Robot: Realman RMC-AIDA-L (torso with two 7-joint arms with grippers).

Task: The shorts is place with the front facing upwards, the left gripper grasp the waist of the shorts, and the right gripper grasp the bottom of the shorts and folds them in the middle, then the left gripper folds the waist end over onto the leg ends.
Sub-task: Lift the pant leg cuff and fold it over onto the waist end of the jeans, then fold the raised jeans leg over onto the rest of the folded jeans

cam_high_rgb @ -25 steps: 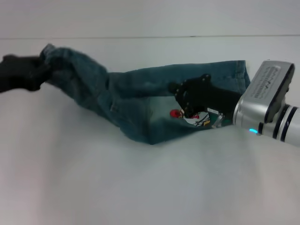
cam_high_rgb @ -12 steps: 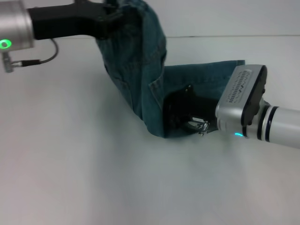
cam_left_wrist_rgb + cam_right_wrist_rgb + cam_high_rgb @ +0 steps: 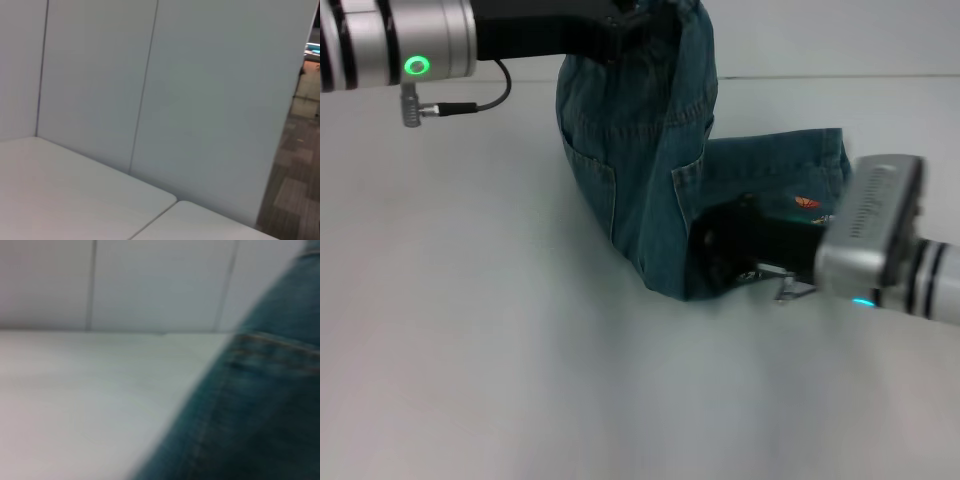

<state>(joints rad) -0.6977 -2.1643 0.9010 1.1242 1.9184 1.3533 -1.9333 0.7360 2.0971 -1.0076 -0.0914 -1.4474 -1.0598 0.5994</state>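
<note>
The teal denim shorts hang from my left gripper, which is shut on the waist of the shorts high above the table at the top of the head view. The raised cloth drops to a fold on the table. The leg ends lie flat toward the right, with a small orange embroidery showing nearby. My right gripper rests low on the lying part, just right of the fold. The right wrist view shows denim close up. No part of the shorts shows in the left wrist view.
The white table stretches bare to the left and front of the shorts. A pale panelled wall stands behind the table's far edge. A cable hangs off the left wrist.
My left gripper has lifted the waist from the table's left, up and to the right, standing the cloth up. The right arm has shifted slightly right and stays low on the shorts.
</note>
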